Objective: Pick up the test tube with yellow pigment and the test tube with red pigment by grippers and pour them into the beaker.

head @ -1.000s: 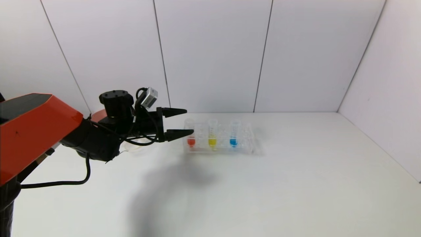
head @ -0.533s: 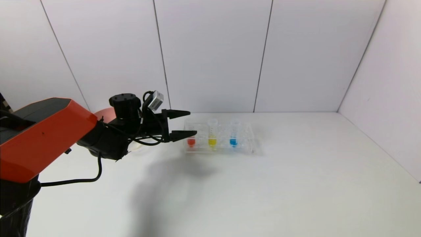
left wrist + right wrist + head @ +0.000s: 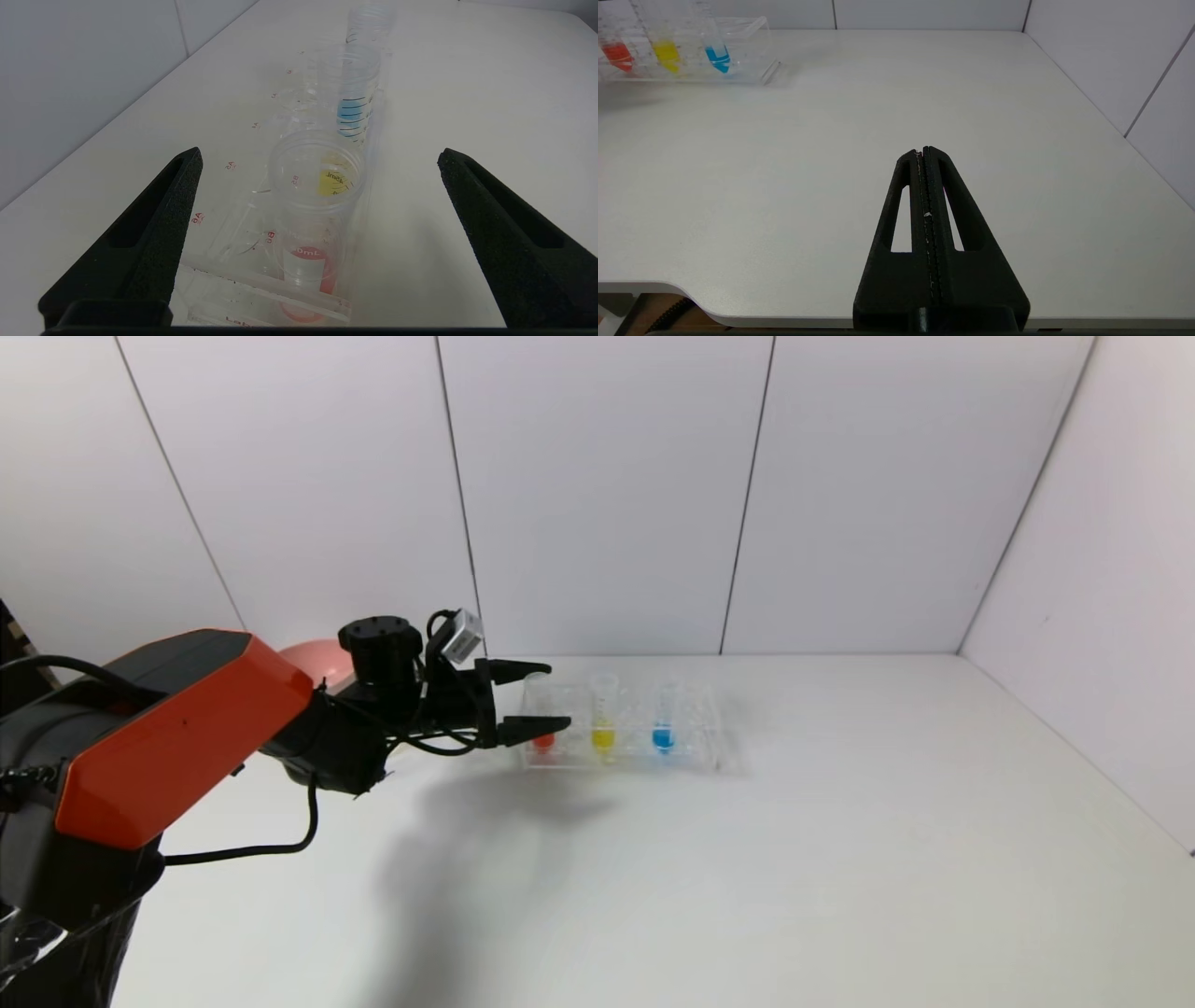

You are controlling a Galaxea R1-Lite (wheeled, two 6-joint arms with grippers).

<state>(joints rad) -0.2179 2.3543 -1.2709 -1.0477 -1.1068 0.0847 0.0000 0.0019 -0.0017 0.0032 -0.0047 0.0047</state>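
At rack end, left hand (image 3: 541,695) agape; right wrist view: right hand (image 3: 923,151) closed.

Head overview — left wrist alone at rack (image 3: 624,733)

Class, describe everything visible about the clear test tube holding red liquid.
The slender clear plastic test tube with red pigment stands upright in the end slot of the clear tube rack, mouth open, a little red liquid at its bottom. The open left gripper straddles it without touching.
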